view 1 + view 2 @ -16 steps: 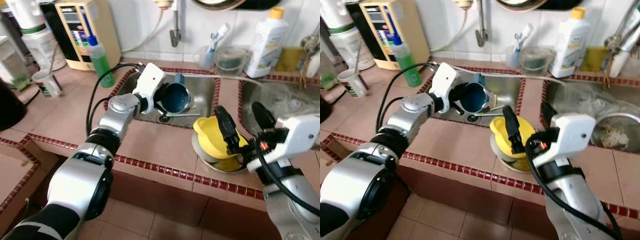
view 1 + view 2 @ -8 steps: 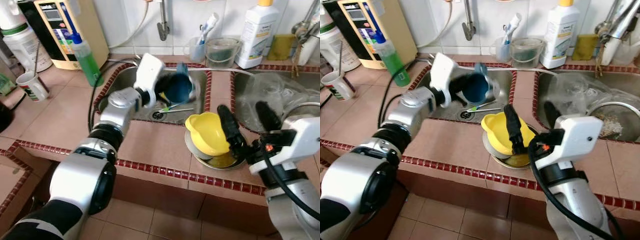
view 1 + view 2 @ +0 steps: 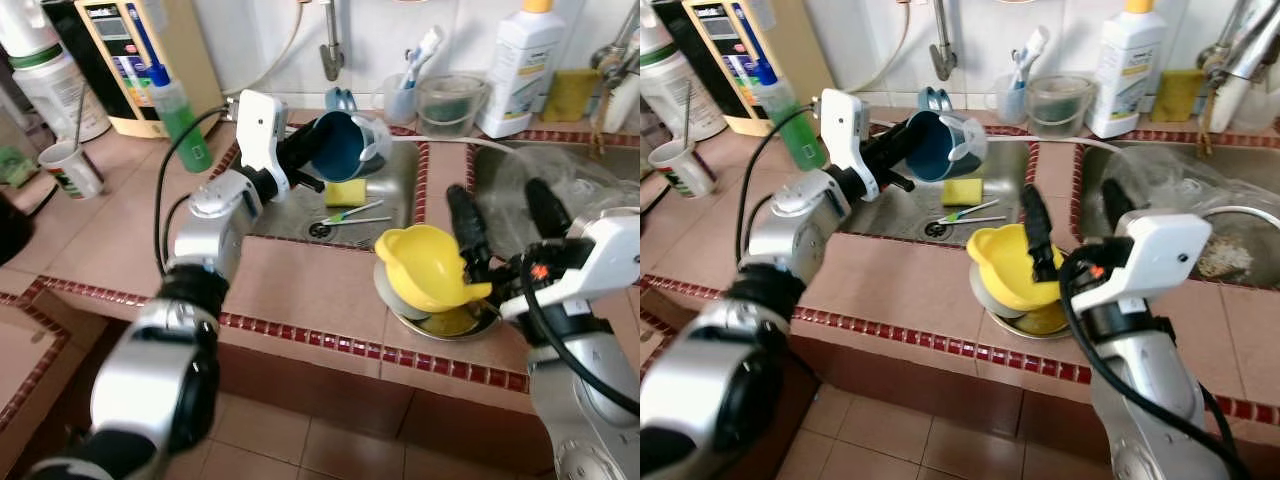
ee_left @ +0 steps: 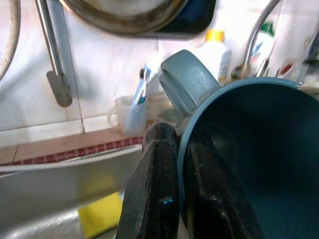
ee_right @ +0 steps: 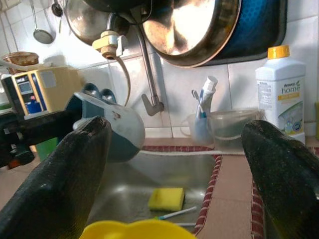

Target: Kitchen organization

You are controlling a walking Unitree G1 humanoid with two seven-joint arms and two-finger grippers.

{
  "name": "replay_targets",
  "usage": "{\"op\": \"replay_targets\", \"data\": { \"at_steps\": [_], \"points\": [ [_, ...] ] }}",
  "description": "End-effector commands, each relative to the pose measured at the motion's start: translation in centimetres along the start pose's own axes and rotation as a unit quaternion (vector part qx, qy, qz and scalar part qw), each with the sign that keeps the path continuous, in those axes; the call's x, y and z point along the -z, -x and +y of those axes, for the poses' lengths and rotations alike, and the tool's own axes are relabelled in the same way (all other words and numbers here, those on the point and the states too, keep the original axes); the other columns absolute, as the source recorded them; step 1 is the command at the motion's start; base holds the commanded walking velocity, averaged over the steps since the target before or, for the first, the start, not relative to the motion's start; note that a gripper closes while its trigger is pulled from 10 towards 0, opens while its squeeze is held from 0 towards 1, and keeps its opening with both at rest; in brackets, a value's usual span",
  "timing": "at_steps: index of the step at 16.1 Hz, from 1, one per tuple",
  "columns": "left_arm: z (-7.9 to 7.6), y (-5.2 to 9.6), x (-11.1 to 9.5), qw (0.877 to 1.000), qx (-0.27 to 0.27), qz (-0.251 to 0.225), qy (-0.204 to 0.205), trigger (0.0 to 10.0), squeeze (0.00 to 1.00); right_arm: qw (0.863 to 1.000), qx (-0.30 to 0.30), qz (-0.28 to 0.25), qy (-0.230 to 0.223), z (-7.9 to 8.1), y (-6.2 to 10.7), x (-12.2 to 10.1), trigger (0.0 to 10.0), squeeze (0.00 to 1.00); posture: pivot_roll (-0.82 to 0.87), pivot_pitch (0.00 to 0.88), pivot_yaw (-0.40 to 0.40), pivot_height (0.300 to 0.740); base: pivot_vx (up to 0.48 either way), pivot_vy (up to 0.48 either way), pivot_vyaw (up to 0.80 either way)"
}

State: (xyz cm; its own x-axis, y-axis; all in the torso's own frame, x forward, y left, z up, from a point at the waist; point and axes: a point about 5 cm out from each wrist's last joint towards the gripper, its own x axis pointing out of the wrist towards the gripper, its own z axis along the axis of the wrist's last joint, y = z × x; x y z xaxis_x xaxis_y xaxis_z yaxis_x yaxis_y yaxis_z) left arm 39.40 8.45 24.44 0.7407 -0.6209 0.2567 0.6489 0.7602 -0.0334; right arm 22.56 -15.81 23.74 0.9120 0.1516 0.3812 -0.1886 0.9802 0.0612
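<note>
A dark blue plastic cup (image 3: pixel 338 146) with a grey handle hangs tilted above the steel sink (image 3: pixel 400 180), its mouth facing the camera. My left gripper (image 3: pixel 312 160) is shut on its rim; in the left wrist view one black finger (image 4: pixel 154 189) sits outside the cup (image 4: pixel 249 164) and the other inside. My right gripper (image 3: pixel 502 215) stands open just right of a yellow bowl (image 3: pixel 425 272), which is stacked in a metal bowl (image 3: pixel 455 322) on the tiled counter. In the right wrist view its fingers (image 5: pixel 55 184) are spread wide.
A yellow sponge (image 3: pixel 347 192) and a green toothbrush (image 3: pixel 350 212) lie in the sink. A green soap bottle (image 3: pixel 178 110), a paper cup (image 3: pixel 70 168), a white bottle (image 3: pixel 525 65) and a clear tub (image 3: pixel 447 100) stand around it. A second sink (image 3: pixel 560 180) lies right.
My left gripper has lifted the blue cup up out of the sink, uncovering the yellow sponge. The right gripper stays open right of the yellow bowl. The camera shifted slightly.
</note>
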Motion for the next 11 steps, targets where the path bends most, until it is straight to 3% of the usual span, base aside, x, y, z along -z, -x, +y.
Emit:
{"op": "replay_targets", "data": {
  "at_steps": [1, 6, 9, 11],
  "points": [
    [0.2, 0.2, -1.4, 0.999, -0.007, -0.031, 0.005, 10.0, 0.00, 1.000, 0.004, -0.009, 0.003, -0.1, -0.3, 0.1, 10.0, 0.00, -0.24, 0.020, 0.145, 0.740, 0.000, 0.000, 0.00],
    [-1.0, 0.7, -2.0, 0.998, 0.002, -0.067, 0.023, 10.0, 0.00, 0.999, 0.009, -0.018, 0.025, -0.5, -1.4, 0.6, 10.0, 0.00, -0.23, 0.000, 0.128, 0.740, 0.000, 0.000, 0.00],
    [-0.9, 2.7, -1.1, 0.997, -0.013, -0.077, 0.021, 10.0, 0.00, 0.998, 0.029, -0.022, 0.055, -1.1, -1.3, 1.3, 10.0, 0.00, -0.23, 0.000, 0.125, 0.740, 0.000, 0.000, 0.00],
    [-1.0, 5.3, -0.1, 0.995, -0.042, -0.086, 0.025, 10.0, 0.00, 0.997, 0.046, -0.021, 0.064, -1.4, -1.0, 2.6, 10.0, 0.00, -0.21, 0.000, 0.111, 0.740, 0.000, 0.000, 0.00]
  ]
}}
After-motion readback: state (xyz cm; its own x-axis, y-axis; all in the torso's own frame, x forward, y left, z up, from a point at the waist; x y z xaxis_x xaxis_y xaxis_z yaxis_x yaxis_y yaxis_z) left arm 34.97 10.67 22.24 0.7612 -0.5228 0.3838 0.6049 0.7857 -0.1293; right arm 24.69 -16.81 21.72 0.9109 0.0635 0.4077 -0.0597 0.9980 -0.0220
